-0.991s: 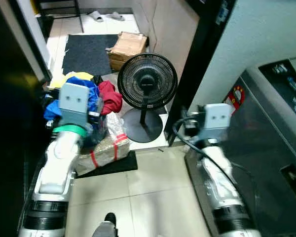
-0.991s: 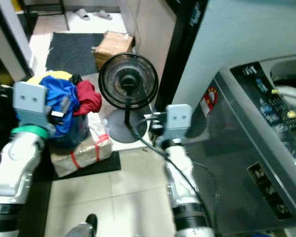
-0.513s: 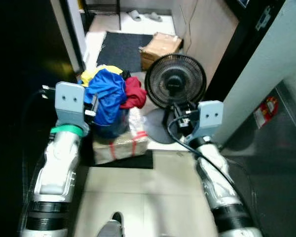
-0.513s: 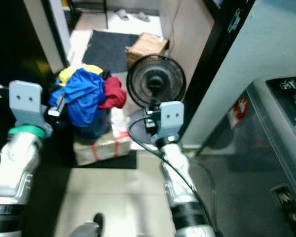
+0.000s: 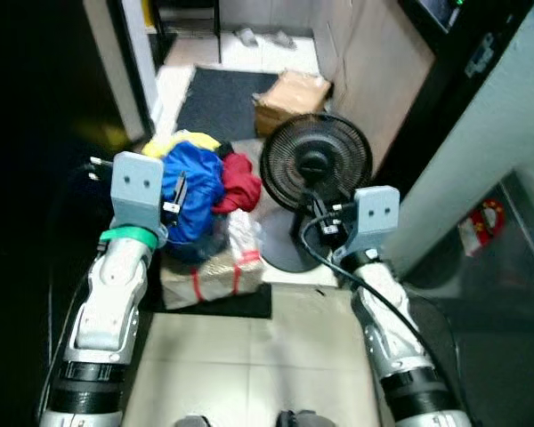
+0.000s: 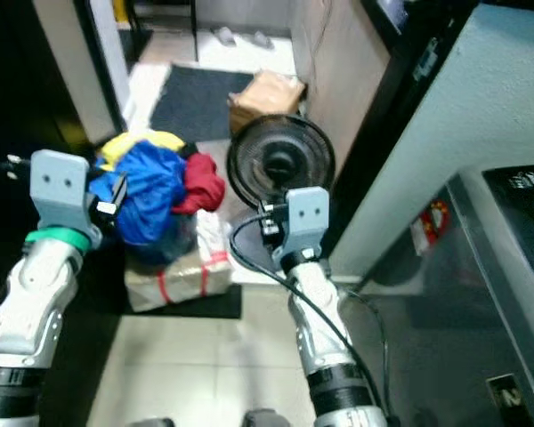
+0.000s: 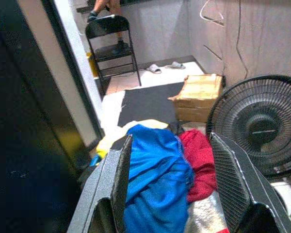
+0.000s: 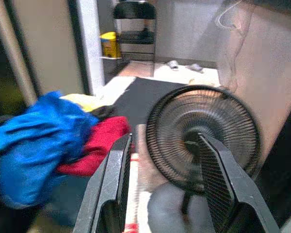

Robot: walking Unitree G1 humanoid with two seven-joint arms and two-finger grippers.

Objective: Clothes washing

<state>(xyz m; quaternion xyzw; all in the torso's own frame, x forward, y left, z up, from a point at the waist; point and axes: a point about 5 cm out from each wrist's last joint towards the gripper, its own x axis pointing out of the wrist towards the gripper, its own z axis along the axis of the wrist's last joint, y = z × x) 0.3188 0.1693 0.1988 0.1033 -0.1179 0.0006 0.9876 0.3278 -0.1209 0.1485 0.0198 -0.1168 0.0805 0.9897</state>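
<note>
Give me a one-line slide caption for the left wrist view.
Open left gripper aimed at a pile of blue, red and yellow clothes beside a black floor fan.

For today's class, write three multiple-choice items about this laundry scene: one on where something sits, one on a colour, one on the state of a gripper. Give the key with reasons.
1. Where is the cardboard box?
A. beside the dark mat, beyond the fan
B. on top of the clothes pile
C. between the robot's feet

2. What colour is the garment on top of the clothes pile?
A. white
B. blue
C. green

3. How is the left gripper?
A. shut on a garment
B. holding the fan
C. jaws open, empty

Key: 1 A, the box sits by the mat behind the fan. 2 B, blue cloth tops the heap. 3 C, the left wrist view shows parted jaws holding nothing.
</note>
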